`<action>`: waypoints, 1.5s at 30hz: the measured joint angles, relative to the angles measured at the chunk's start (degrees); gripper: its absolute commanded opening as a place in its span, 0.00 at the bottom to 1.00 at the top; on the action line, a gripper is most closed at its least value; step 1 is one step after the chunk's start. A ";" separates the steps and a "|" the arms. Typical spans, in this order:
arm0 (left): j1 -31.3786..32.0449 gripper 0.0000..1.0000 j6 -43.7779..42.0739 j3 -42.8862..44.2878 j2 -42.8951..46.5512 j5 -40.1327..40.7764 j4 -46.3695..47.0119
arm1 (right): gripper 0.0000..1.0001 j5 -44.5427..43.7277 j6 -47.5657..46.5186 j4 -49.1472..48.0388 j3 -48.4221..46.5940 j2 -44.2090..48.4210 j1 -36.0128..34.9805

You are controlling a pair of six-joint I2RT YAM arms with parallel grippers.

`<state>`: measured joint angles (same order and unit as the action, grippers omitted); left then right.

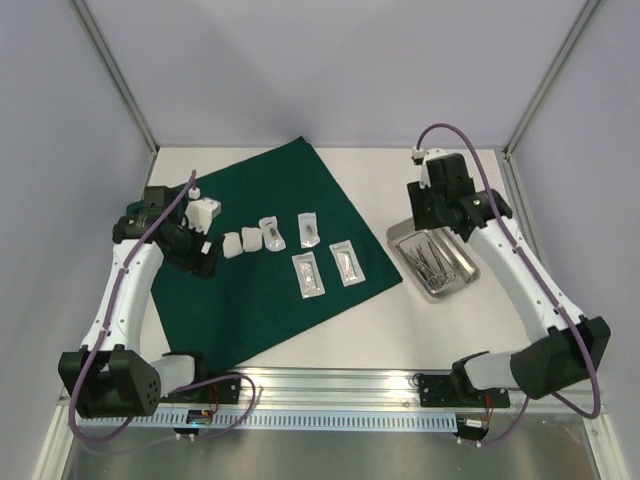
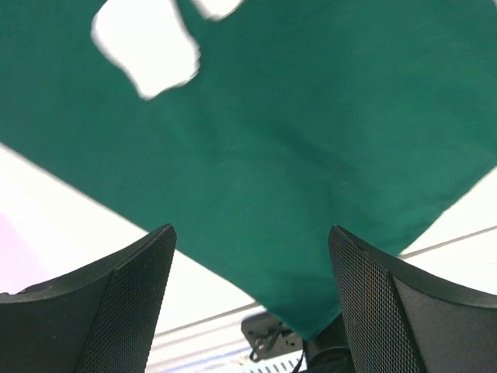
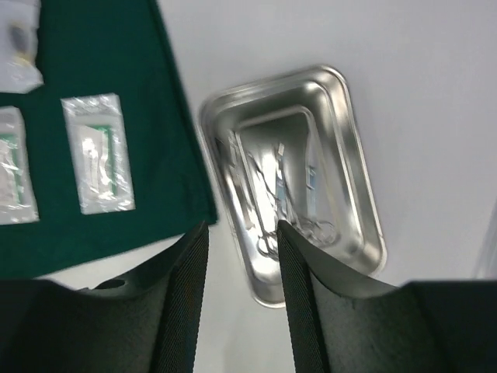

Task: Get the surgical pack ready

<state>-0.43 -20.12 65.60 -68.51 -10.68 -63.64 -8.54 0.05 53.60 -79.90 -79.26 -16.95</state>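
Nearest the arm bases, the near corner of the dark green cloth is seen close to the front rail. The cloth is spread flat on the table. Over its left part the left gripper is held with its fingers wide apart and nothing between them; mostly cloth is seen beneath. Just beyond it, white gauze pieces are laid on the cloth, and to their right clear pouches are set out in two loose rows. Just beside the cloth's right corner, the steel tray is placed on the bare table, with metal instruments lying in it. Above the tray the right gripper is held, its fingers parted by a narrow gap in which nothing is gripped. The cloth's far corner is found near the table's back edge.
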 measured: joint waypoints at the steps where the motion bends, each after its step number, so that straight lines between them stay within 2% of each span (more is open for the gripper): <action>1: -1.81 0.88 0.11 -0.68 0.22 0.61 0.17 | 0.44 0.20 1.40 -1.81 1.07 1.40 -2.40; 4: -7.93 0.84 0.22 -2.12 0.48 1.07 0.87 | 0.45 1.14 6.80 -9.07 5.44 4.04 -9.99; 6: -11.23 0.78 0.31 -2.80 0.48 1.62 1.55 | 0.45 1.11 9.46 -12.85 7.41 3.54 -14.05; 7: -11.98 0.68 0.35 -3.02 0.42 1.97 2.01 | 0.45 0.96 10.49 -14.16 8.04 3.08 -15.74; 8: -12.22 0.64 0.55 -3.02 0.24 2.21 2.32 | 0.45 0.70 11.21 -15.32 8.50 2.62 -17.33; 10: -12.26 0.55 0.85 -2.56 -1.11 2.21 2.93 | 0.45 -0.13 12.33 -18.12 9.57 1.75 -20.26; 12: -12.24 0.51 1.33 -0.42 -5.01 1.75 3.17 | 0.45 -0.63 12.96 -20.79 11.08 1.40 -22.43; 16: -12.26 0.51 2.60 6.84 -17.42 0.55 4.92 | 0.45 -0.68 14.10 -25.31 15.21 1.29 -23.37; 21: -11.98 0.58 3.54 11.67 -29.05 -0.37 7.30 | 0.44 -0.55 14.73 -28.06 19.26 0.09 -23.30; 30: -9.03 0.54 3.82 15.78 -39.63 1.14 9.55 | 0.44 1.66 15.41 -32.06 20.06 -4.44 -23.39; 35: -9.16 0.52 4.42 16.22 -42.64 3.34 11.34 | 0.44 2.62 15.58 -32.96 20.06 -5.77 -23.56; 44: -9.20 0.36 4.66 16.28 -46.38 1.75 11.85 | 0.44 2.58 15.56 -33.03 20.06 -6.97 -24.28; 45: -9.18 0.32 4.61 16.28 -46.38 1.46 11.80 | 0.44 2.58 15.56 -33.00 20.06 -7.19 -24.28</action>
<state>-9.61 -15.51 81.89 -114.89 -9.21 -51.83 -5.96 15.62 20.60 -59.83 -86.46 -41.23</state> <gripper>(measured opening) 0.375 0.439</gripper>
